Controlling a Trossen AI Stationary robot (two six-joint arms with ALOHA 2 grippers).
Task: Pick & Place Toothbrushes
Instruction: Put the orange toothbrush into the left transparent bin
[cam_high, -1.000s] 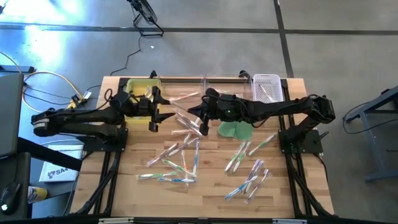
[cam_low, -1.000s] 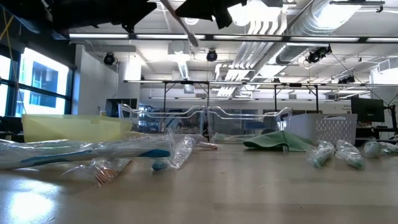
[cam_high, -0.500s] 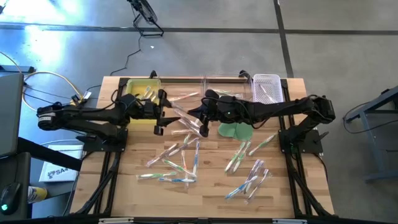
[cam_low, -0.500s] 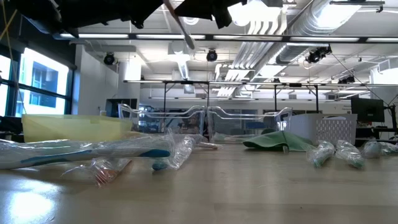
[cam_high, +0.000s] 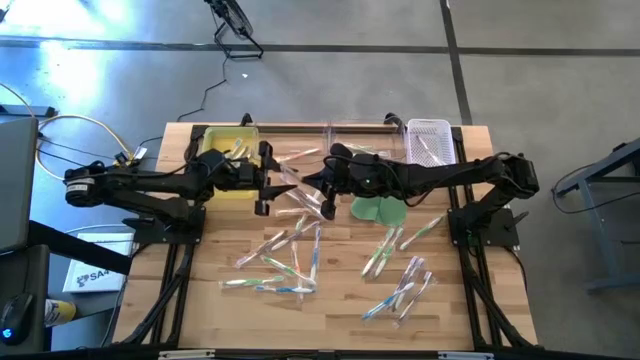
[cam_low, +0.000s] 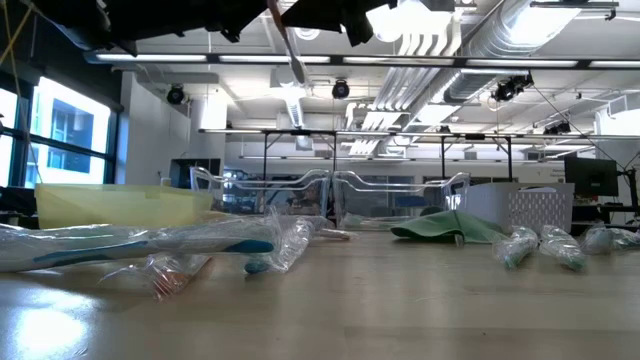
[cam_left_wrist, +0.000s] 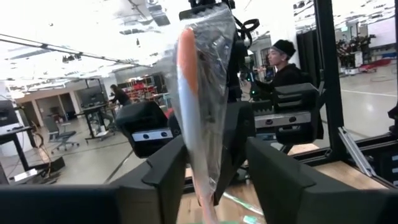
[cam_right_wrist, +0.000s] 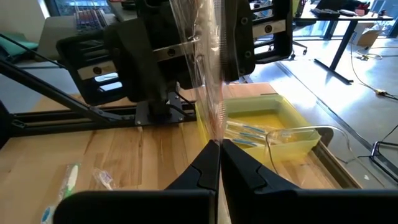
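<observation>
My right gripper is above the table's middle, shut on a pinkish toothbrush in a clear wrapper. The toothbrush slants out toward my left gripper. In the left wrist view the toothbrush stands between the open fingers of my left gripper; whether a finger touches it, I cannot tell. The low view shows the toothbrush high above the table. Several more wrapped toothbrushes lie flat on the wood, others nearer the right. My right gripper pinches one end of the toothbrush's wrapper between its two shut fingers. The toothbrush is lifted clear of the table and sticks out from the fingertips toward my left gripper.
A yellow bin holding toothbrushes sits at the far left, clear bins at the far middle, and a white basket at the far right. A green cloth lies below my right arm. Loose toothbrushes cover the near half.
My left gripper has moved toward the table's right, closing in on the toothbrush held by my right gripper, until its open fingers stand on either side of it. My right gripper and the toothbrush have stayed in place.
</observation>
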